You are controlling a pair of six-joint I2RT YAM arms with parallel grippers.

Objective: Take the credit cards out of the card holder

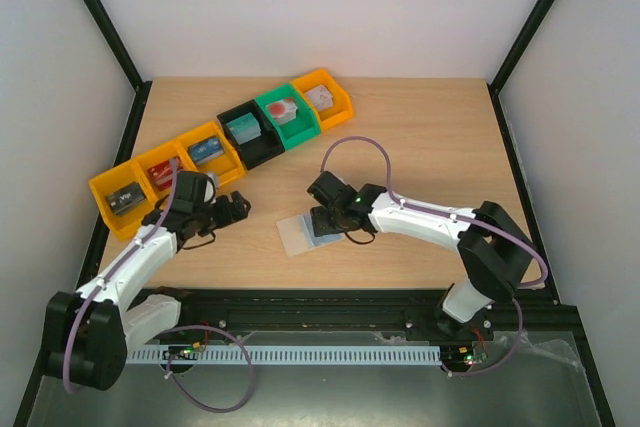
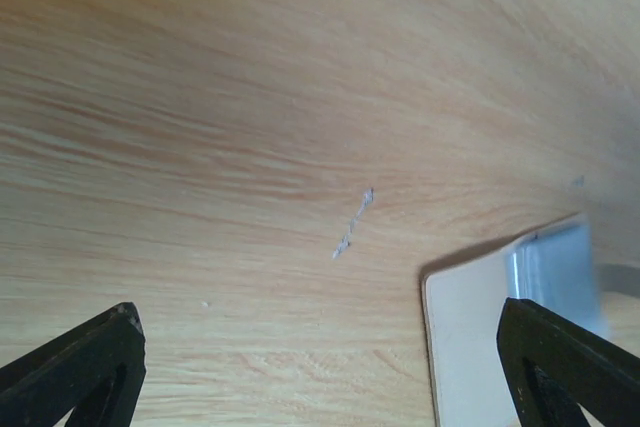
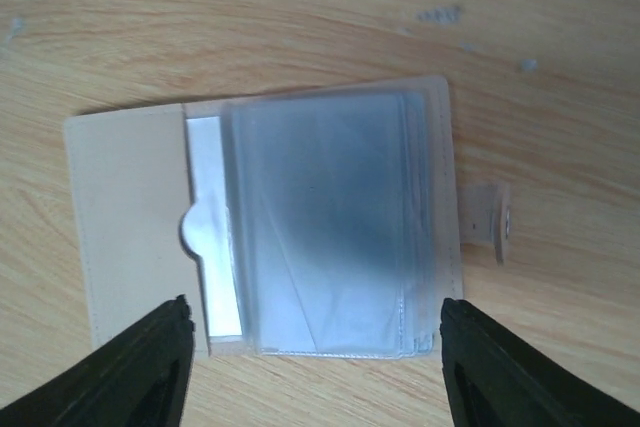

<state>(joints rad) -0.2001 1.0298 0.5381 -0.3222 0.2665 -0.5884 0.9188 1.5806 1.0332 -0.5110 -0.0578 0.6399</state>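
The card holder point(image 1: 300, 232) lies open and flat on the table, a beige flap point(image 3: 130, 217) on one side and bluish clear sleeves point(image 3: 330, 227) on the other. A pale silvery strip point(image 3: 205, 247) shows at the flap's thumb notch; I cannot tell whether it is one of the credit cards. My right gripper point(image 3: 315, 317) hovers over the holder, open, its fingers straddling the sleeves' near edge without touching. My left gripper point(image 2: 318, 312) is open over bare wood. The holder's beige corner point(image 2: 470, 337) lies just inside its right finger point(image 2: 560, 357). In the top view, the left gripper point(image 1: 240, 209) sits left of the holder.
A diagonal row of coloured bins point(image 1: 225, 142) runs across the back left, each holding a small item; the green one point(image 1: 287, 117) has a whitish piece with a red mark. The holder's snap tab point(image 3: 490, 222) sticks out on one side. Black frame posts border the table.
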